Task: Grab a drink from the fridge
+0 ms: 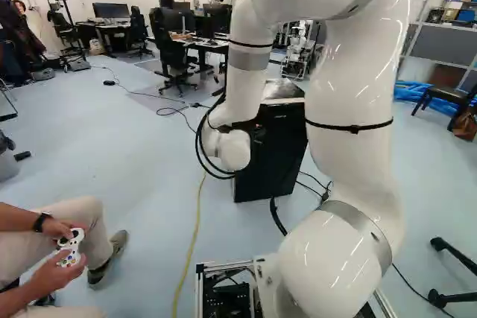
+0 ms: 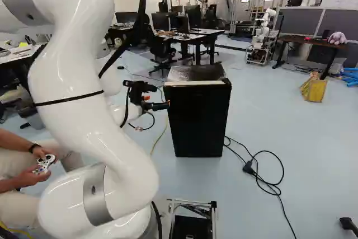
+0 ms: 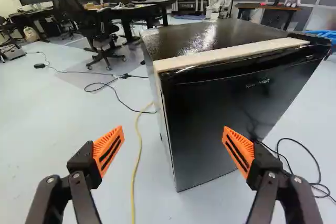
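Well, left of the middle in the right base view the claw [image 3: 173, 134] is released, its orange pads [image 3: 108, 150] spread well apart. Just to its right, on the floor [image 2: 313, 138], stands the black fridge [image 2: 198, 118], its door [image 3: 210, 124] shut: a stiff, glossy panel that may resist until the seal gives, so hook its side edge nearest the claw or the lip below the pale strip [image 3: 231, 53]. The drink is out of sight, presumably inside; cold and perhaps slippery, it would want a level hold around its middle, firm but not crushing.
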Motion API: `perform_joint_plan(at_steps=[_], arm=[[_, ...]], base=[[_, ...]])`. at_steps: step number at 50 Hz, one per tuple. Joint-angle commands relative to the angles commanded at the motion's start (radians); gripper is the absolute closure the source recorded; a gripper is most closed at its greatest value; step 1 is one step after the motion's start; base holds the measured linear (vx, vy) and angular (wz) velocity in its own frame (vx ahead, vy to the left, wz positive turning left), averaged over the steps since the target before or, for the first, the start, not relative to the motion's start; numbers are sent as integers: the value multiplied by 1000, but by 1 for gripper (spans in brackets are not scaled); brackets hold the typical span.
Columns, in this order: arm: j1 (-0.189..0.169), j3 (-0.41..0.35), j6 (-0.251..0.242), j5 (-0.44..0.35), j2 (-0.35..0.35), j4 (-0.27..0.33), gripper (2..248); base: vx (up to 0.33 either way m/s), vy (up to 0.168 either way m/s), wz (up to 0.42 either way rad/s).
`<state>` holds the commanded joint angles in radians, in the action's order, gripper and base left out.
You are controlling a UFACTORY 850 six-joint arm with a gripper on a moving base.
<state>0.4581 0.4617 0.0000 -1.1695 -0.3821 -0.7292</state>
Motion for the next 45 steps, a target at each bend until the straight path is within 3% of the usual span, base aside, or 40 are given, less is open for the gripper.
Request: perform_joint_plan(at_steps=[26, 45], arm=[[48, 137, 0, -58, -163, -144, 3], [71, 228, 0, -87, -226, -246, 3]], base=[[0, 0, 0], [0, 0, 0]])
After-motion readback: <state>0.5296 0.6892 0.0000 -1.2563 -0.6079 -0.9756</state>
